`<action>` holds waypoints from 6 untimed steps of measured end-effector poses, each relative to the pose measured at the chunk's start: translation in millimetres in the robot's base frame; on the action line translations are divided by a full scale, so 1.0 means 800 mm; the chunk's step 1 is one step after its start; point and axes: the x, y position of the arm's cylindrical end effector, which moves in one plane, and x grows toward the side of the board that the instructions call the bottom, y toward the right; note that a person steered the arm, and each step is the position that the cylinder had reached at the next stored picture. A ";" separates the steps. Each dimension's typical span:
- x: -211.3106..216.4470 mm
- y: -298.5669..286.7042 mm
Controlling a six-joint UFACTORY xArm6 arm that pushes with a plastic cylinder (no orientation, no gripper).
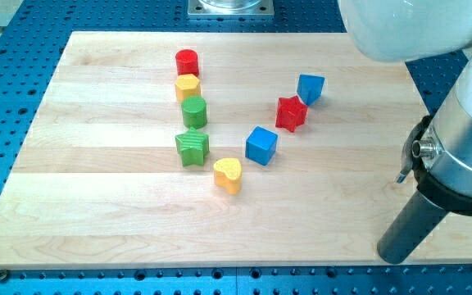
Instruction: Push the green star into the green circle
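Looking near right, my tip (397, 256) rested well apart from every block; the green star (192, 147) nearly touched the green circle (194, 111), so little remained.

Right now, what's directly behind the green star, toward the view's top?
The green circle sits just above the green star, seemingly touching it; the star's far edge is hidden. My tip is far off, lower right.

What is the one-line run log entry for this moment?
tip: bottom right, far from blocks | green star: just below green circle
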 end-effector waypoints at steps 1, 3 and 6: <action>0.000 -0.002; -0.016 -0.012; -0.065 -0.353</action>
